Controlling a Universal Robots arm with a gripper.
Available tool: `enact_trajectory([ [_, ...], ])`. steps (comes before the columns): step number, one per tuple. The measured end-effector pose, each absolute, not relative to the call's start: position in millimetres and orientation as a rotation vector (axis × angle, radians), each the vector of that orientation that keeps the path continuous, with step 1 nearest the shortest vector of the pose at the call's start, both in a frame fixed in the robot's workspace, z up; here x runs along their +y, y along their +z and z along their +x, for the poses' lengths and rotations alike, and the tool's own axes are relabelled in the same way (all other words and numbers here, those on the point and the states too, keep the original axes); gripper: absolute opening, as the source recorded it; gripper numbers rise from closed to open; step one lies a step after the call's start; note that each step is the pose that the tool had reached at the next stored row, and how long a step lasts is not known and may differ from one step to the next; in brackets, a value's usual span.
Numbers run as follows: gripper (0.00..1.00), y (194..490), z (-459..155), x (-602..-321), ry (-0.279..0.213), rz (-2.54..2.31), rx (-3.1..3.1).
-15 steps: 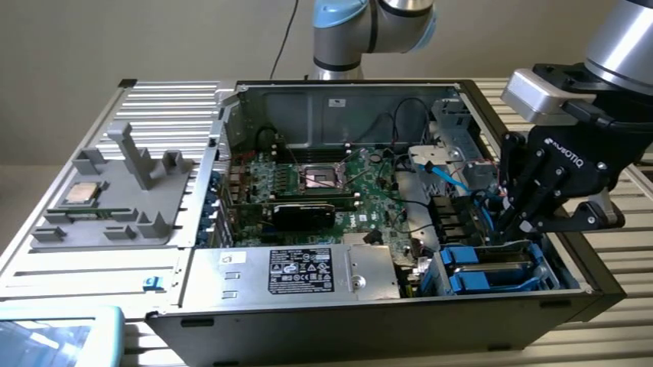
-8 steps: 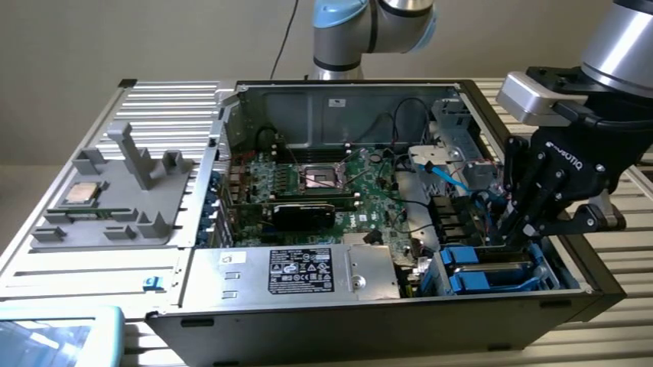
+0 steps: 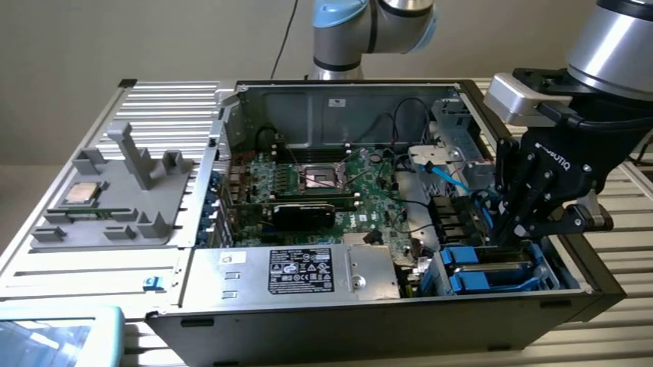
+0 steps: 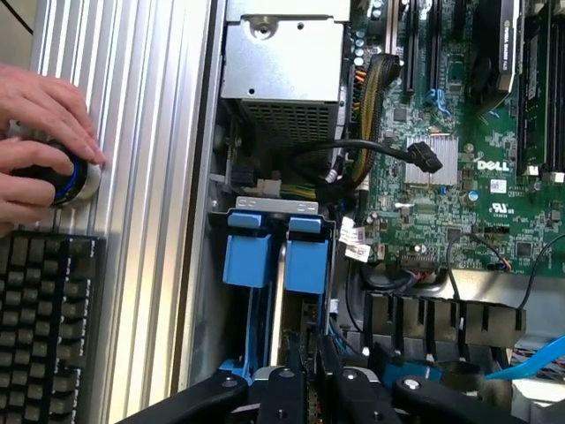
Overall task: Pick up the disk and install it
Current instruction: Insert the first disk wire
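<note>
**A:** Status on the disk?

**B:** Pickup is done, by my read. The disk (image 4: pixel 300 265) stands on edge in the drive bay (image 3: pixel 515 288), at the near corner of the case (image 3: pixel 357 321) on the exterior view's right. Its blue frame faces up.

**A:** Seated?

**B:** Can't confirm, the fingers hide how deep it sits. I'd call the install partway: it's in the slot but not shown home. I see no cable on it.

**A:** End effector?

**B:** The end effector (image 3: pixel 510 233) is down in the bay mouth, directly over the disk. Jaws are narrow, nearly together. It looks like a pinch on the disk's upper edge, but the contact line is hidden.

**A:** What's past the bay?

**B:** The power supply (image 3: pixel 296 271) runs along the case's near wall, with the motherboard (image 3: pixel 337 191) behind it. Outside the case, towards the tabletop's (image 3: pixel 612 329) edge on the exterior view's left, a grey tray (image 3: pixel 112 222) holds the CPU chip (image 3: pixel 82 195).

**A:** People?

**B:** In the wrist view a hand (image 4: pixel 40 141) rests on a round knob (image 4: pixel 71 181) beside a keyboard (image 4: pixel 44 318), outside the case.
</note>
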State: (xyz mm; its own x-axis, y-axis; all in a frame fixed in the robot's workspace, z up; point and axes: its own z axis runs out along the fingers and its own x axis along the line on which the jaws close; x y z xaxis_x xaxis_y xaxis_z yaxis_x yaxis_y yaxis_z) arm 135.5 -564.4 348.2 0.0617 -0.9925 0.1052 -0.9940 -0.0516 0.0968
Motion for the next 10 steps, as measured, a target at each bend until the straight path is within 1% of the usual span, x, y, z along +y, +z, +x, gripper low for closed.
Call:
enact_trajectory([
  [3,0.16,348.1,135.5,-564.4,0.016,2.18,-2.059],
  [10,0.16,347.8,135.5,-563.9,0.039,2.151,-2.062],
])
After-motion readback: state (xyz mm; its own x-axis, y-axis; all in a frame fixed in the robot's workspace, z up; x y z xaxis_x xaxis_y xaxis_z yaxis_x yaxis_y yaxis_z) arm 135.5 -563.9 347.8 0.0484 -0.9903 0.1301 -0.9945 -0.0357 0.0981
